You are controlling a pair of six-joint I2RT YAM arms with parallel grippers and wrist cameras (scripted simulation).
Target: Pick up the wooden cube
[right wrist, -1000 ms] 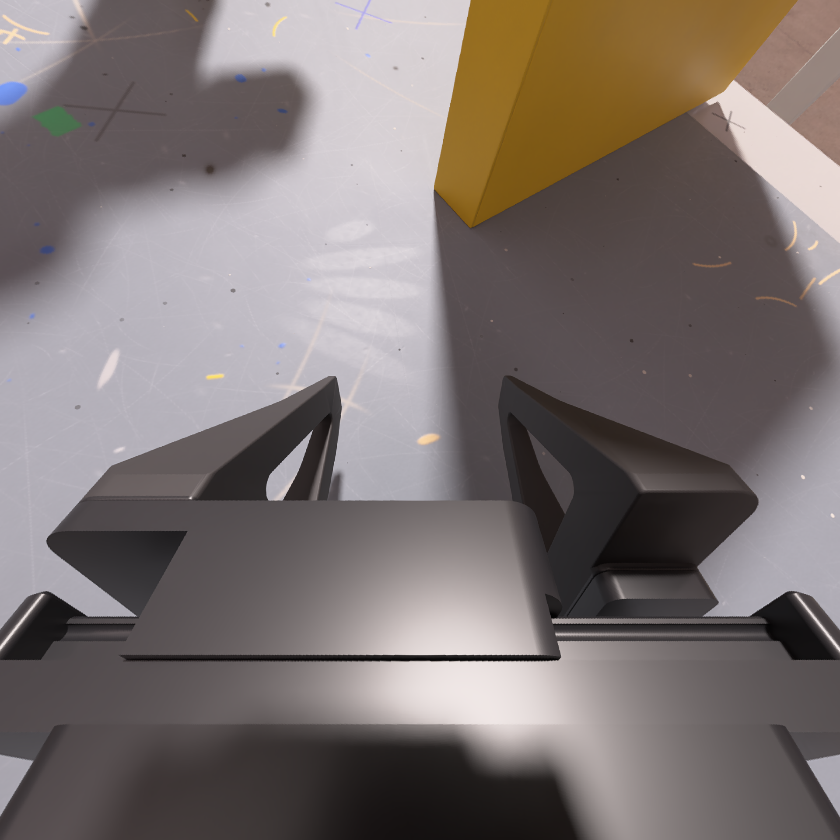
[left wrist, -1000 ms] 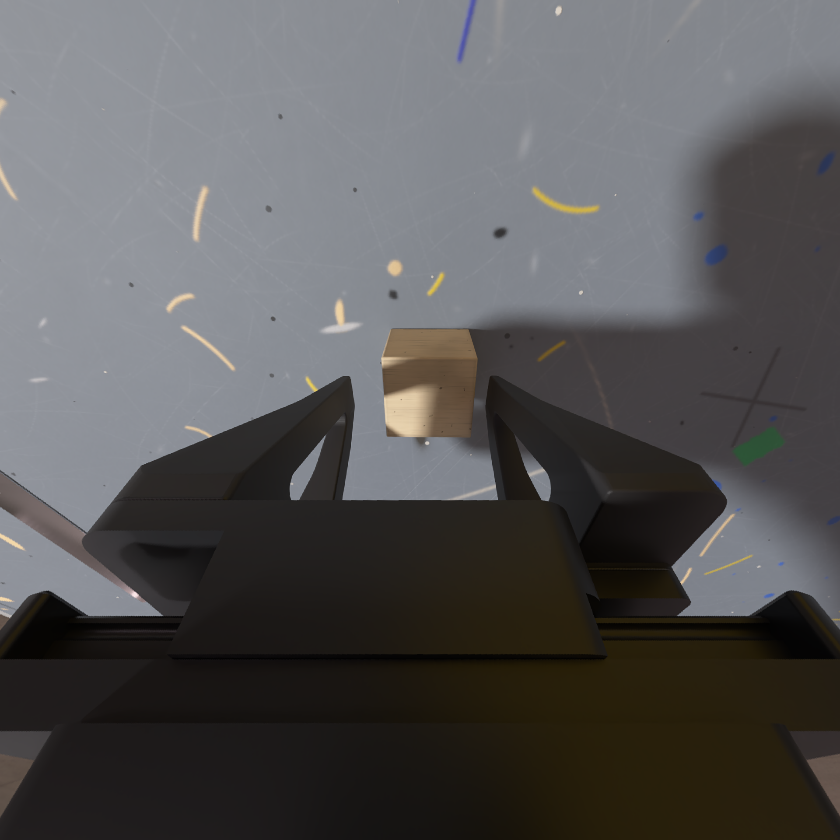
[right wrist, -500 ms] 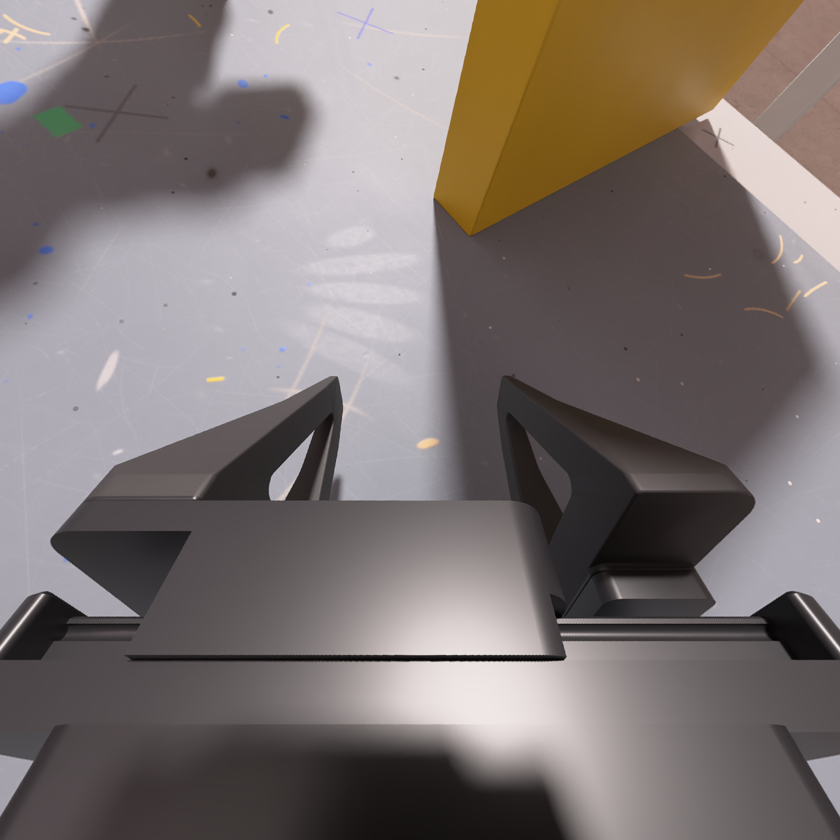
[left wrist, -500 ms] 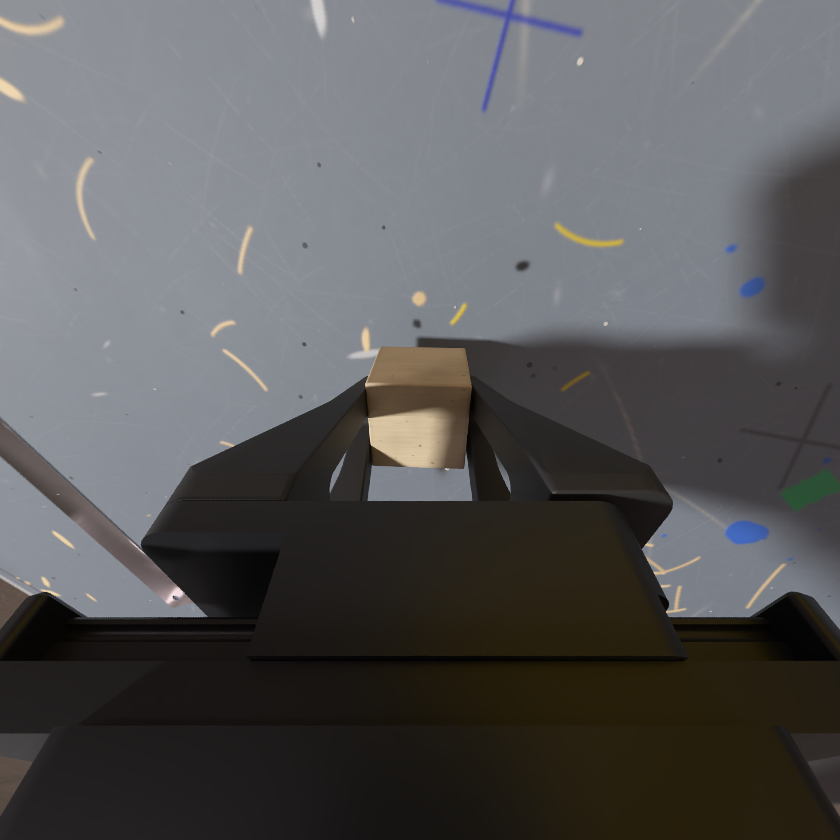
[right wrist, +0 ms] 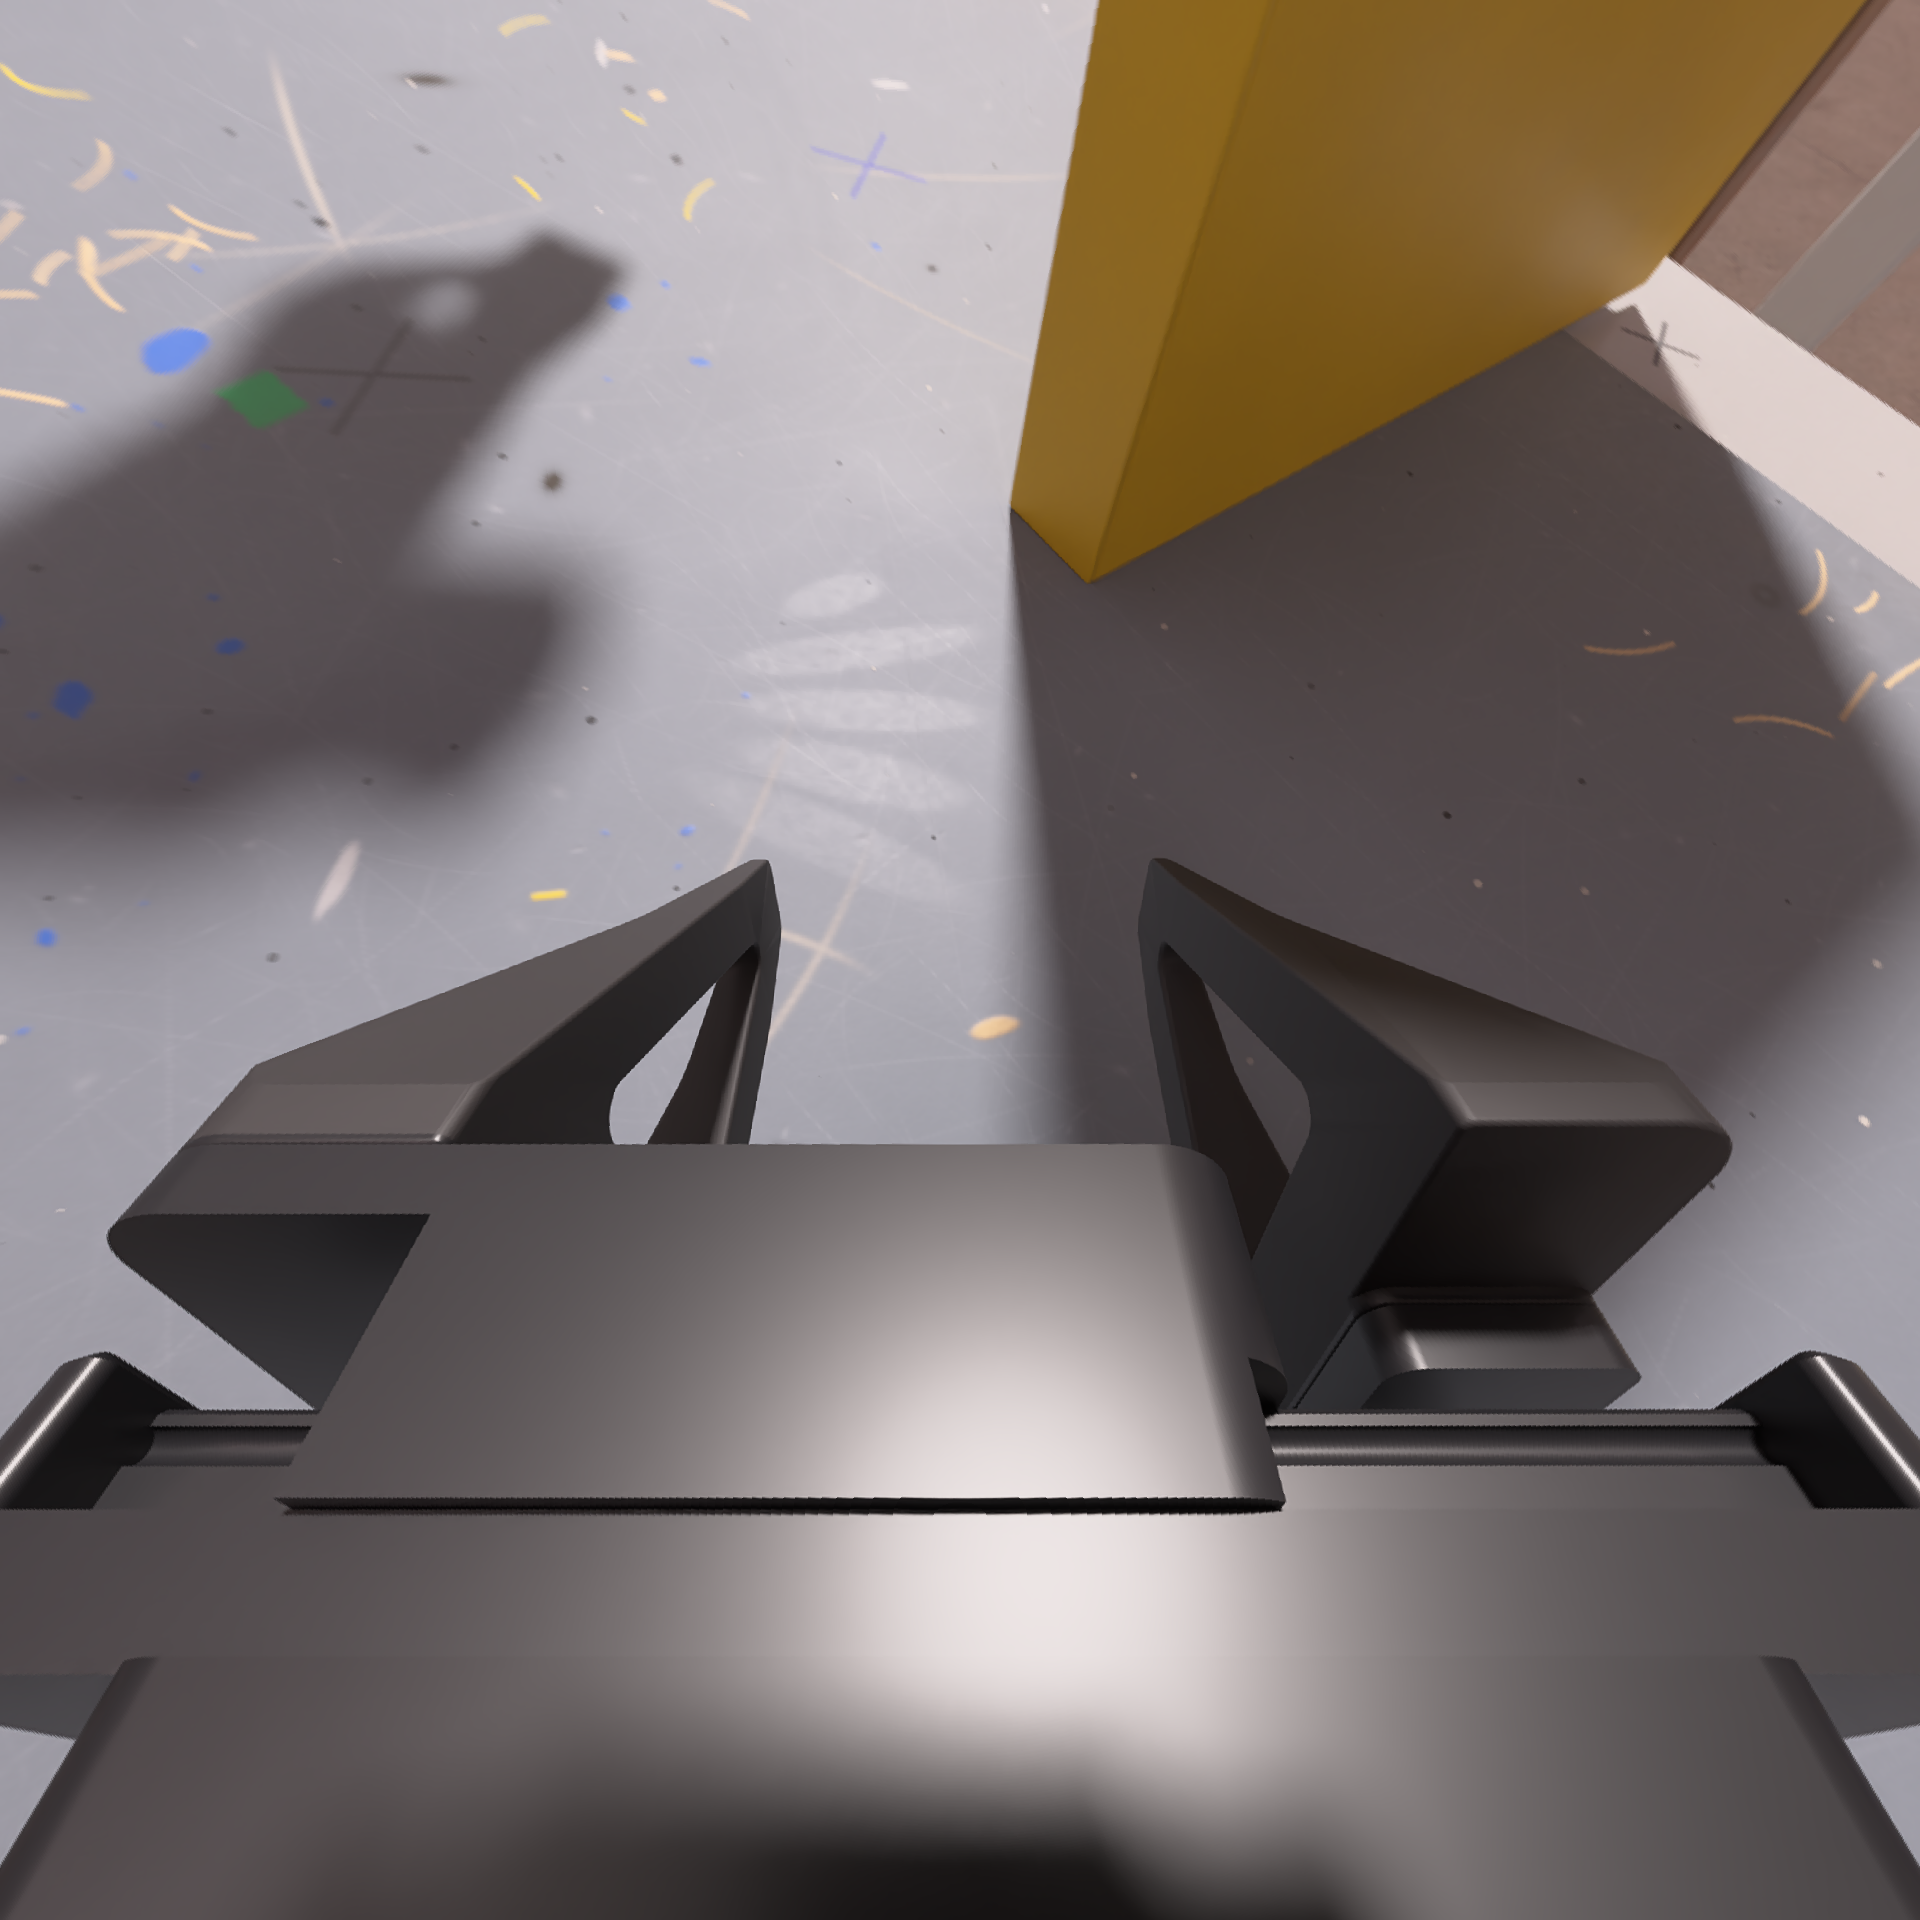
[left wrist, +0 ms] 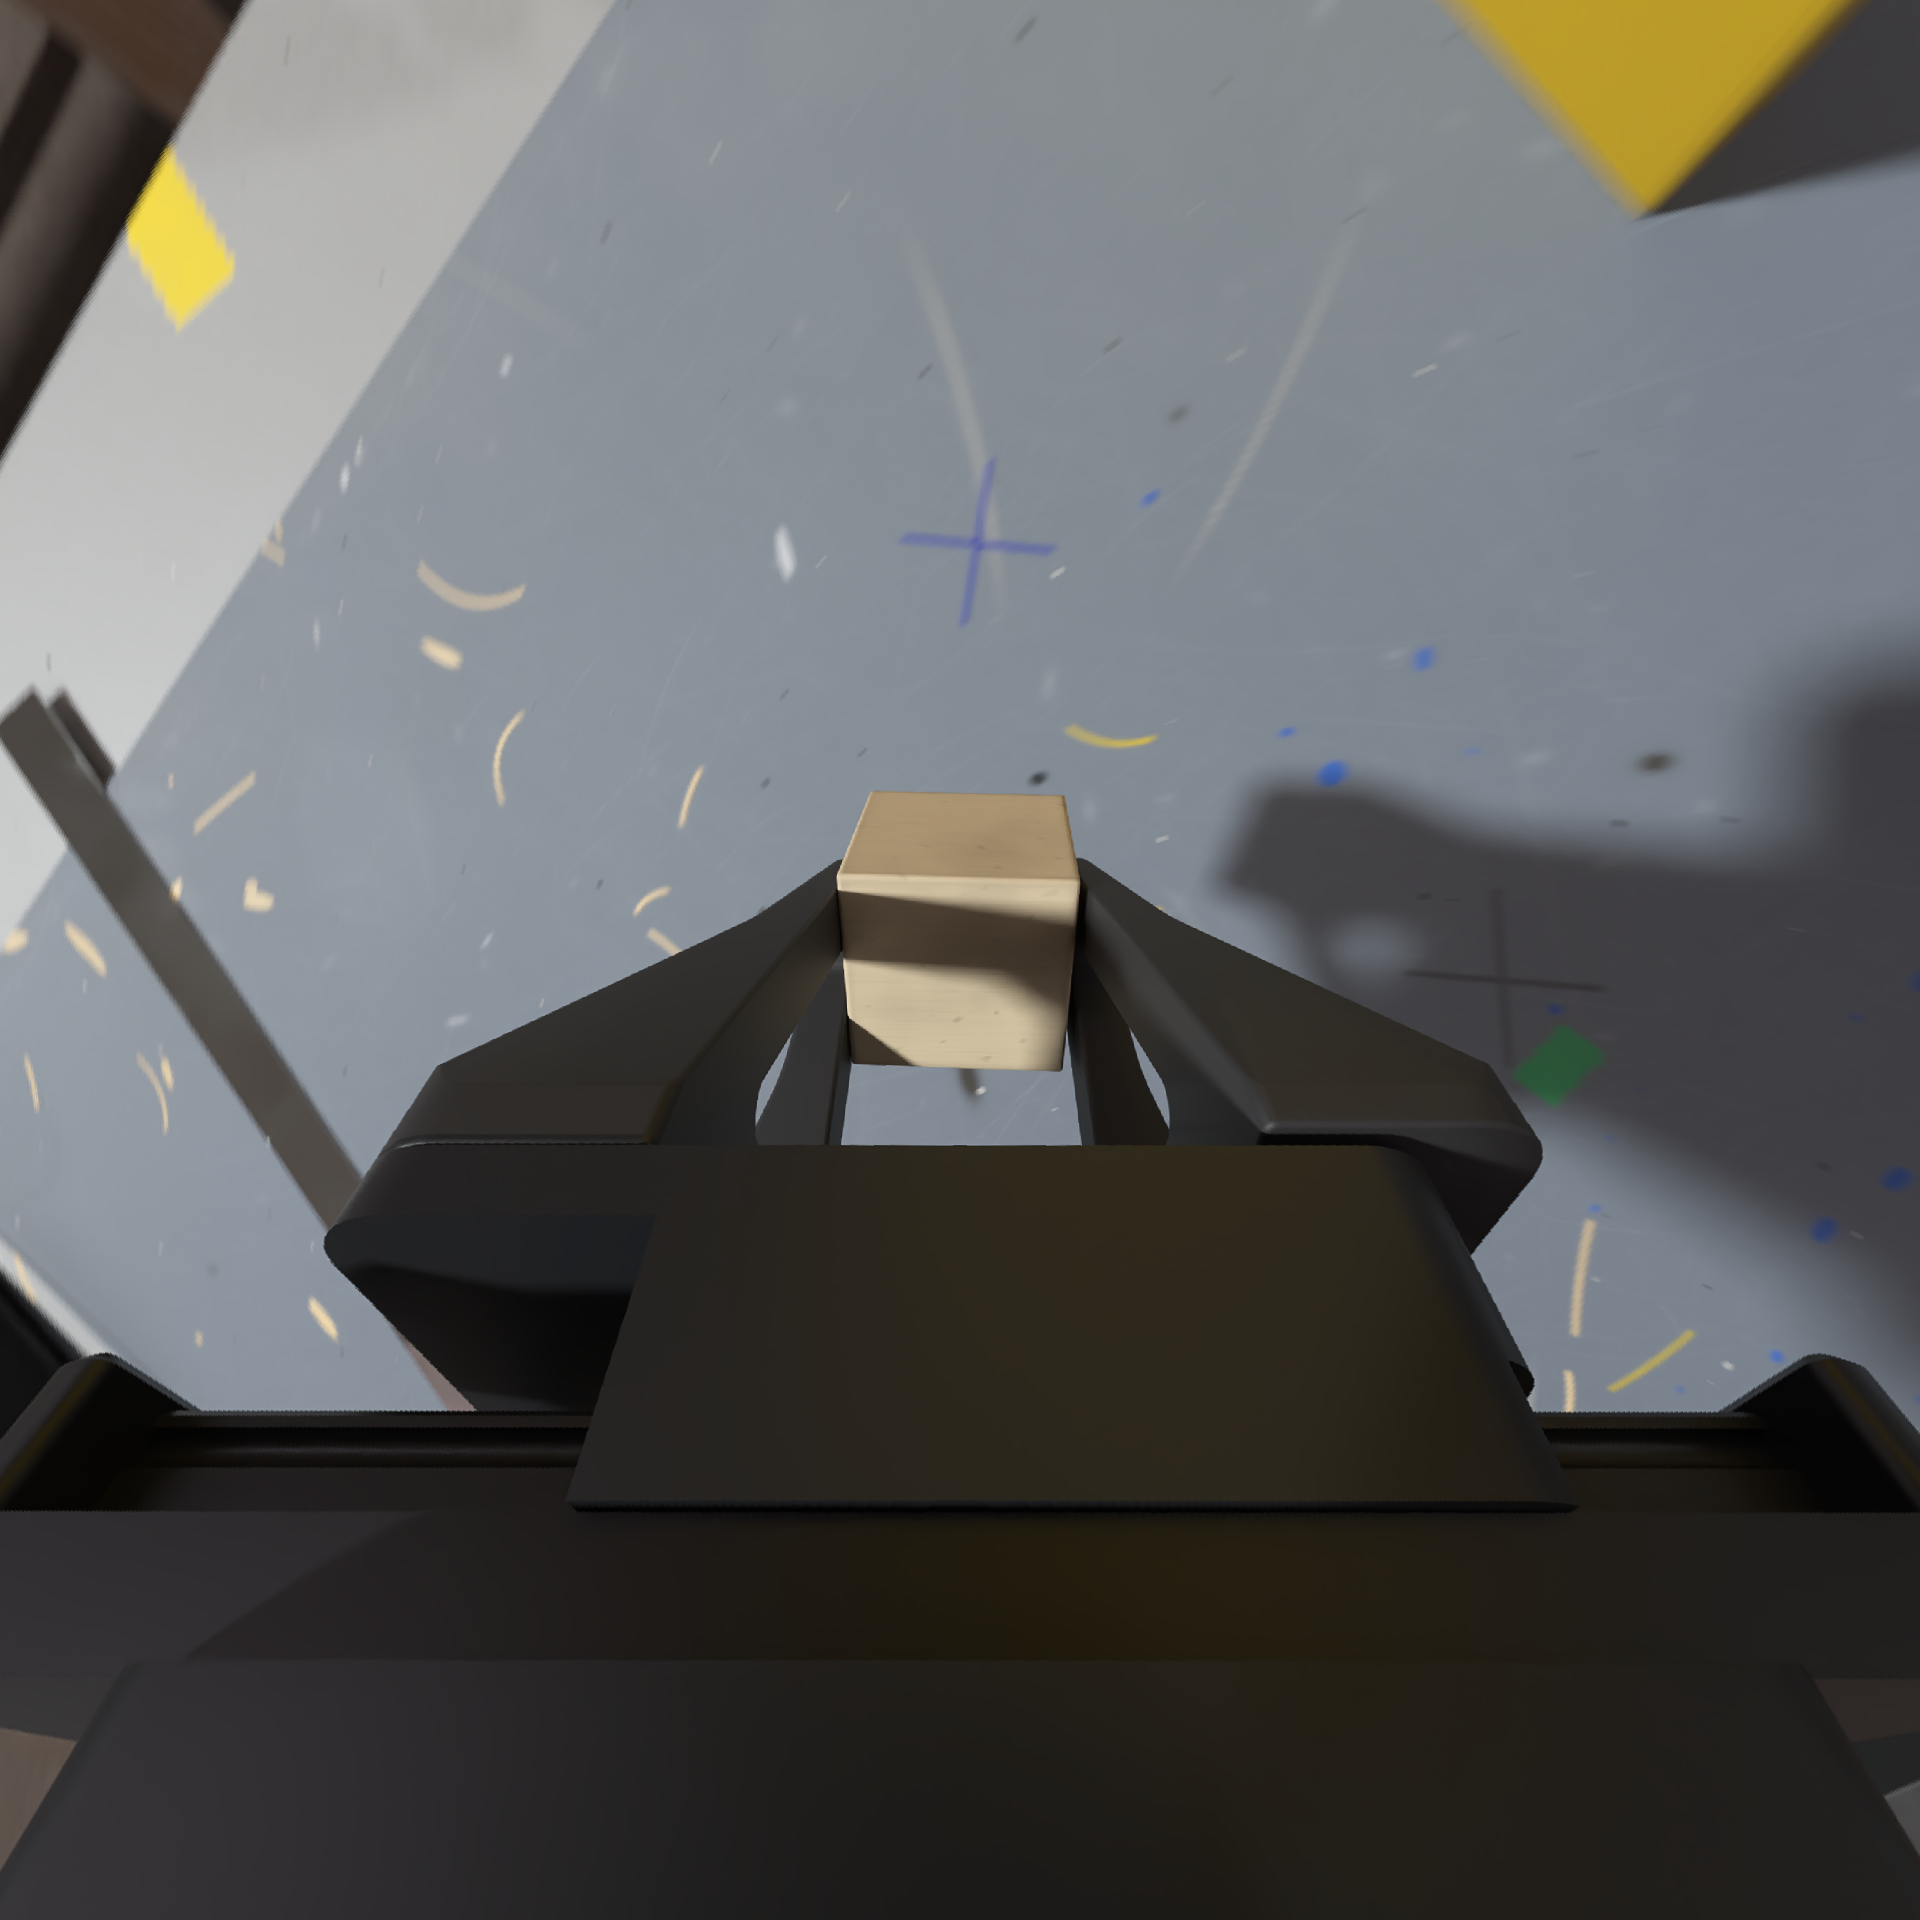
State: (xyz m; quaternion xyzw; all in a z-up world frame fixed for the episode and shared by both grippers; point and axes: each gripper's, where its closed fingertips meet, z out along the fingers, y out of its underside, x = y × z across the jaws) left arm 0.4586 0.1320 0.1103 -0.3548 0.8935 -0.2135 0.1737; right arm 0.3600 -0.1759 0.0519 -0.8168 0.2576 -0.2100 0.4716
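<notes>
In the left wrist view the wooden cube (left wrist: pixel 956 935) is a small pale block held between my left gripper's two black fingers. My left gripper (left wrist: pixel 958 904) is shut on it, one finger on each side face, and holds it well above the grey table (left wrist: pixel 727 520). The cube's underside is clear of the surface. In the right wrist view my right gripper (right wrist: pixel 956 904) is open and empty, low over the grey table (right wrist: pixel 727 468). The cube does not show in the right wrist view.
A tall yellow block (right wrist: pixel 1351 260) stands on the table ahead and to the right of my right gripper; its corner also shows in the left wrist view (left wrist: pixel 1652 83). The table's pale edge (right wrist: pixel 1766 395) runs at the far right. A small green patch (right wrist: pixel 260 400) marks the table.
My left gripper closed on the cube, then lifted it off the table; the surface now lies much farther below. The right gripper stayed open and rose slightly.
</notes>
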